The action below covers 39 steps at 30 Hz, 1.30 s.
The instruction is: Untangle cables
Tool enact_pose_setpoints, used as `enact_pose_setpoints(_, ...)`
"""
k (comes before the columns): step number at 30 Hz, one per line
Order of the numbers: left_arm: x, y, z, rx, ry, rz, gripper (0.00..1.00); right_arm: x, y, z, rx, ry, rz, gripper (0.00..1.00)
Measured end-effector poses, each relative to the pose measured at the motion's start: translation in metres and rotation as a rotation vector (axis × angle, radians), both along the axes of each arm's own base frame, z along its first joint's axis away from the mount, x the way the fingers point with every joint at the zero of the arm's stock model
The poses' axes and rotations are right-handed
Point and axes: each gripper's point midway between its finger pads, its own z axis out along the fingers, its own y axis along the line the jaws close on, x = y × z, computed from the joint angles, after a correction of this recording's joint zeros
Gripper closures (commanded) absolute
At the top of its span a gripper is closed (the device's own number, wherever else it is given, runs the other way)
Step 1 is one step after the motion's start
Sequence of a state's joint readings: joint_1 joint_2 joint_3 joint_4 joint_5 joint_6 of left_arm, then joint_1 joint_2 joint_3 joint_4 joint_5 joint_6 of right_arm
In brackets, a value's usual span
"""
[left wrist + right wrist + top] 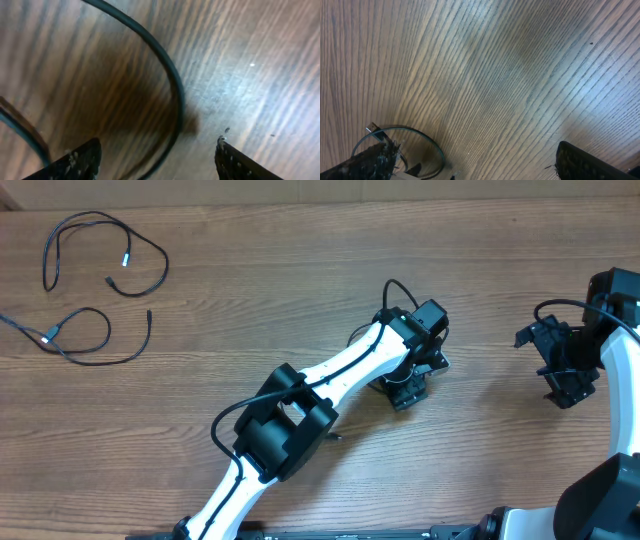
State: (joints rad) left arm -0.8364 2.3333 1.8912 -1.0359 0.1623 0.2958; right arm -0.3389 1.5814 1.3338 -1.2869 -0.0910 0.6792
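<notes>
Two cables lie at the table's far left in the overhead view: one thin black cord (100,225) looping at the top, with a silver-tipped end, and another (95,350) curled just below it. They lie close together; I cannot tell whether they touch. My left gripper (408,388) is near the table's middle, right over a third cable, pointing down; in the left wrist view its fingers (157,150) are wide apart and empty. My right gripper (566,388) is at the right side, open and empty over bare wood (475,155).
A black cable curves over the wood between the left fingers. A loop (427,142) of the same cable shows at the lower left of the right wrist view. The wooden table (300,280) lies between the arms and the other two cables.
</notes>
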Motion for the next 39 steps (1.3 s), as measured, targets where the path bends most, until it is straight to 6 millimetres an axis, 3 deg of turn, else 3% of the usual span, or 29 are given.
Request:
enact_pose_setpoints(10, 0.010, 0.002, -0.001, 0.020, -0.055, -0.018, 0.27, 0.000, 0.001, 0.000, 0.003, -0.002, 0.000, 0.00)
enact_pose_setpoints(17, 0.006, 0.002, -0.007, 0.049, -0.063, -0.033, 0.29, 0.000, 0.001, 0.000, 0.006, -0.002, 0.001, 0.00)
enact_pose_setpoints(22, 0.009, 0.005, -0.011, 0.091, -0.103, -0.031, 0.53, 0.001, 0.001, 0.000, 0.005, -0.003, 0.001, 0.00)
enact_pose_setpoints(26, 0.012, 0.007, -0.011, 0.110, -0.113, -0.013, 0.92, 0.000, 0.001, 0.000, 0.005, -0.003, 0.000, 0.00)
enact_pose_setpoints(27, 0.012, 0.008, -0.011, 0.114, -0.110, -0.009, 0.96, 0.000, 0.001, 0.000, 0.006, -0.002, 0.001, 0.00)
enact_pose_setpoints(39, 0.001, 0.020, -0.009, 0.188, -0.042, 0.069, 0.96, 0.000, 0.001, 0.000, 0.006, -0.002, 0.001, 0.00)
